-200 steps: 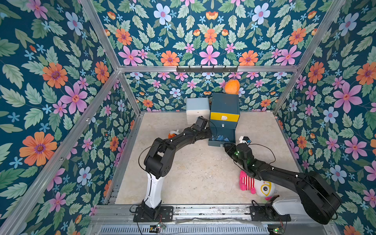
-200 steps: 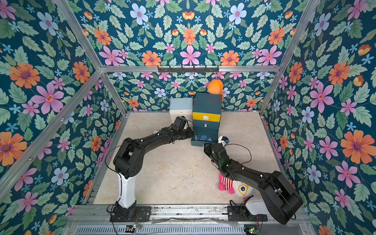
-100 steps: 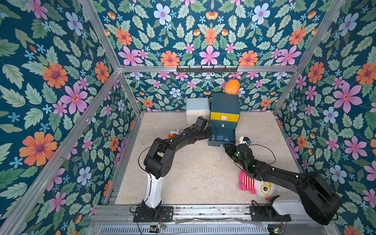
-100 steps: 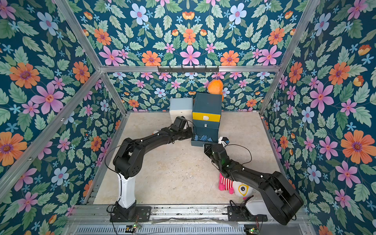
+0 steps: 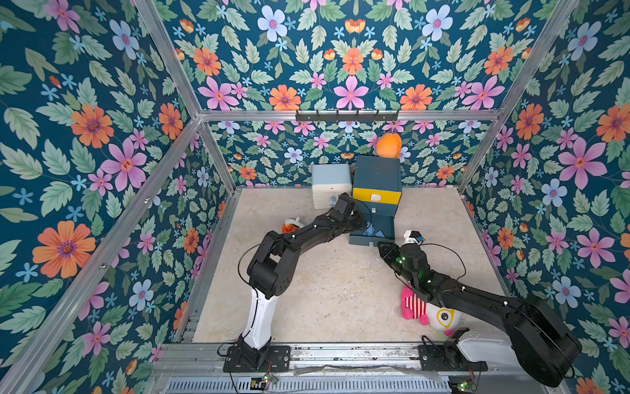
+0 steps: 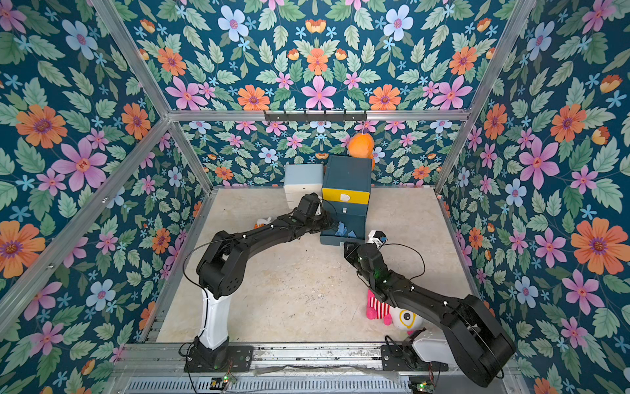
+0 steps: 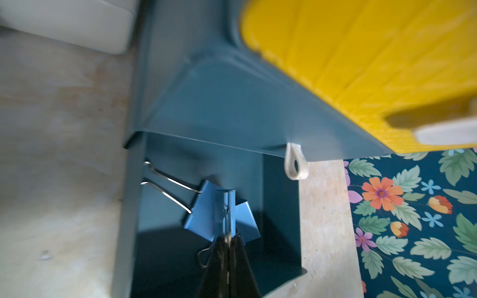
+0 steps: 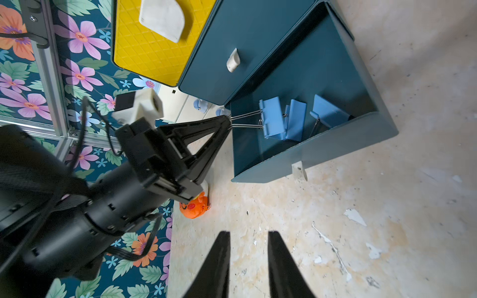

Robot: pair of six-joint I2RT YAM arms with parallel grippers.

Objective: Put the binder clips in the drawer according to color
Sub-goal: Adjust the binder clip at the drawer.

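Blue binder clip in the open bottom drawer — I hold its wire handles pinched in the left gripper, two other blue clips beside it; right gripper parted, empty — nearby.

- The left tool cannot be made out in either top view, as its own wrist covers it at the bottom drawer. In those views the clips inside show only as blue specks, too small to count.
- In the left wrist view the yellow drawer front is blurred and cut off by the edge. The left tool's blurred tips hide the ends of the wire handles of the blue clip it holds.
- In the right wrist view the right tool runs off the edge, and the small orange toy sits half behind the left arm.
- The striped plush lies partly under the right arm.
- The orange plush is partly hidden behind the cabinet.
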